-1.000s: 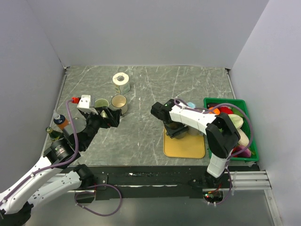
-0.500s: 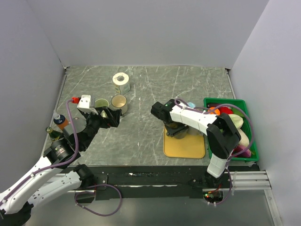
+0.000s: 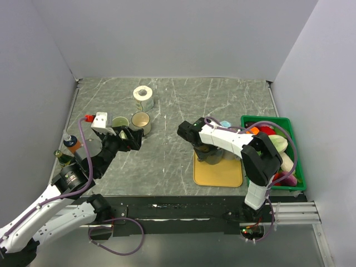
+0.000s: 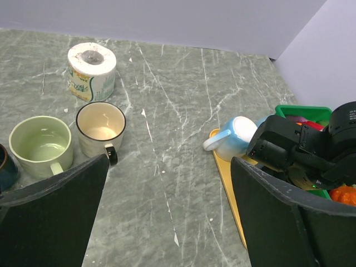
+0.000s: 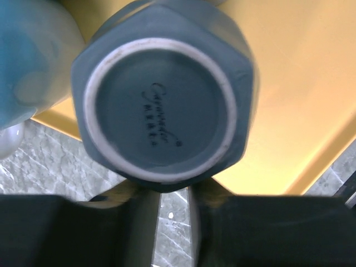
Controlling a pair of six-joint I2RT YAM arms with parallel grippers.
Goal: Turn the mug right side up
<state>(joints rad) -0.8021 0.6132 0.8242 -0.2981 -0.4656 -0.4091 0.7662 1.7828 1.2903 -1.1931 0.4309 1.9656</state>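
- Your left gripper (image 4: 169, 161) hangs over the grey marbled table (image 3: 167, 100) with its fingers spread wide and nothing between them.
- The slate-blue faceted mug (image 5: 161, 108) sits base-up on the yellow mat (image 5: 289, 83), next to a light blue mug (image 4: 236, 136) lying on its side.
- Your right gripper (image 5: 172, 192) is at that mug's side, fingers narrow. You cannot tell if they grip anything.

Top: high, rear, looking down; left wrist: low across table (image 4: 183, 111); right wrist: close; all share mat (image 3: 222, 175)
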